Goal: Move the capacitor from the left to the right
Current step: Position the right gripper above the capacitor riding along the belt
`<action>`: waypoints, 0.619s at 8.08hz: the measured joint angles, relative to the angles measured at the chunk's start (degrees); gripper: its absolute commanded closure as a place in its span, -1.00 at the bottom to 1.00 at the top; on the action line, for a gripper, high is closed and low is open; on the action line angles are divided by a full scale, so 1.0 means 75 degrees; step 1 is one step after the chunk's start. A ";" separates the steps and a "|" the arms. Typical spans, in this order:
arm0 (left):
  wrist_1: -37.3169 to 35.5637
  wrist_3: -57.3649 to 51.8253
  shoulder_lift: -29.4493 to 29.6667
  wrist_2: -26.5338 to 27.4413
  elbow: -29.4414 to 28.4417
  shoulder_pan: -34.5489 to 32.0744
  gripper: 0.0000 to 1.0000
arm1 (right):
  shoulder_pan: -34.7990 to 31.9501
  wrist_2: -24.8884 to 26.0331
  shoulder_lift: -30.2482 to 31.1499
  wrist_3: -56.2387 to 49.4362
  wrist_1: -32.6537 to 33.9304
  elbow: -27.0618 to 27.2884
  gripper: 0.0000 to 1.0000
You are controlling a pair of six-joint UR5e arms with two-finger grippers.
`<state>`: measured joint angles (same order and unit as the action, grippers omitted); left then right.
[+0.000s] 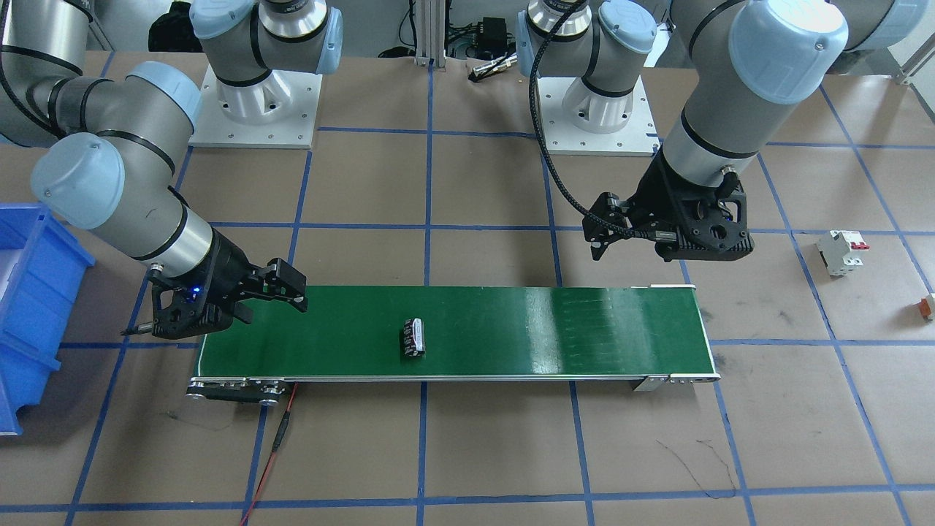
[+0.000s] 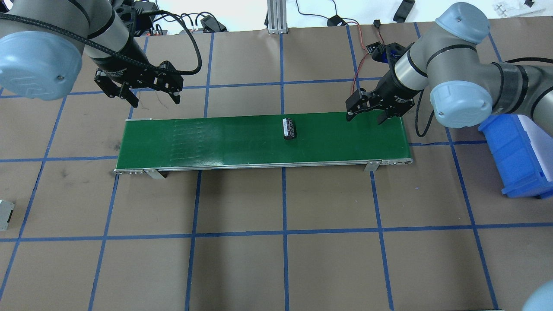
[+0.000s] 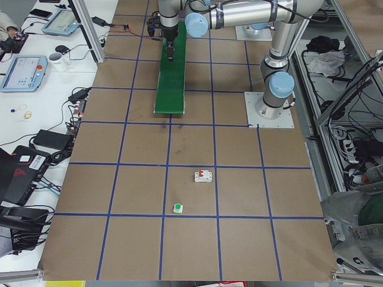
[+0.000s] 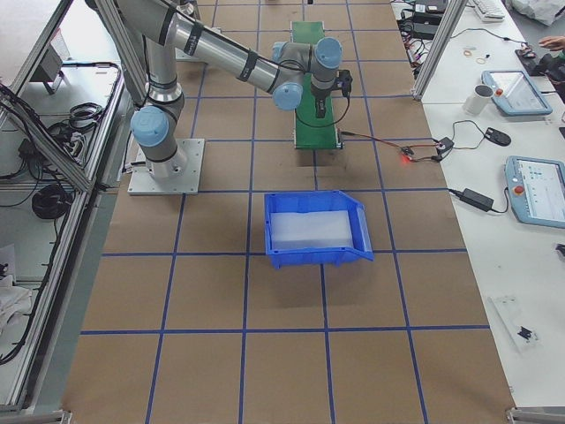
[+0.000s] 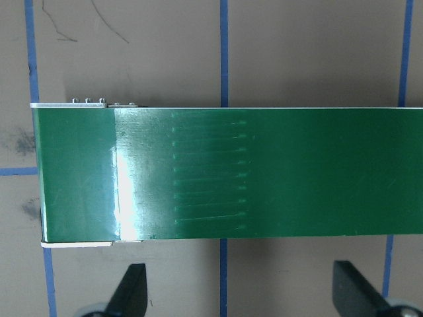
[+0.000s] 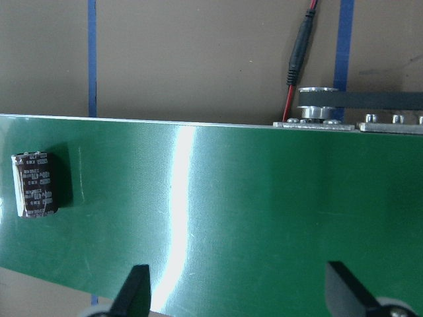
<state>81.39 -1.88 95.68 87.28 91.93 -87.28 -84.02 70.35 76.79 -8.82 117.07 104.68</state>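
Note:
The capacitor (image 1: 413, 337), a stubby black cylinder with pale markings, lies on its side near the middle of the green conveyor belt (image 1: 526, 329). It also shows in the overhead view (image 2: 290, 128) and at the left edge of the right wrist view (image 6: 34, 183). My right gripper (image 2: 365, 119) is open and empty, hovering over the belt's right end, apart from the capacitor; it also shows in the front-facing view (image 1: 270, 307). My left gripper (image 2: 155, 102) is open and empty, above the table just behind the belt's left end. The left wrist view shows only bare belt (image 5: 264, 172).
A blue bin (image 2: 514, 155) stands on the table past the belt's right end. A white circuit breaker with red switches (image 1: 840, 252) and a small orange-and-white part (image 1: 928, 307) lie on the far left. A red cable (image 1: 274, 453) runs from the belt's right end.

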 measured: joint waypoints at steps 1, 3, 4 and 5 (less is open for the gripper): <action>0.0000 0.0004 0.0003 0.0000 0.0000 0.0000 -1.00 | 0.0000 0.0000 -0.0004 -0.0003 0.0000 0.0000 -0.86; 0.0000 0.0009 0.0000 0.0000 0.0000 0.0000 -1.00 | 0.0000 0.0051 -0.0008 -0.0016 0.0000 0.0000 -0.86; 0.0000 0.0007 -0.0003 0.0005 -0.0003 0.0000 -1.00 | 0.0000 0.0063 -0.0017 -0.0018 0.0000 0.0000 -0.85; 0.0000 0.0006 -0.0006 0.0009 -0.0007 -0.0003 -1.00 | 0.0000 0.0050 -0.0036 -0.0015 0.0000 0.0000 -0.84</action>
<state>81.39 -1.84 95.64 87.34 91.87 -87.30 -84.02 70.73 76.52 -8.93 117.07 104.68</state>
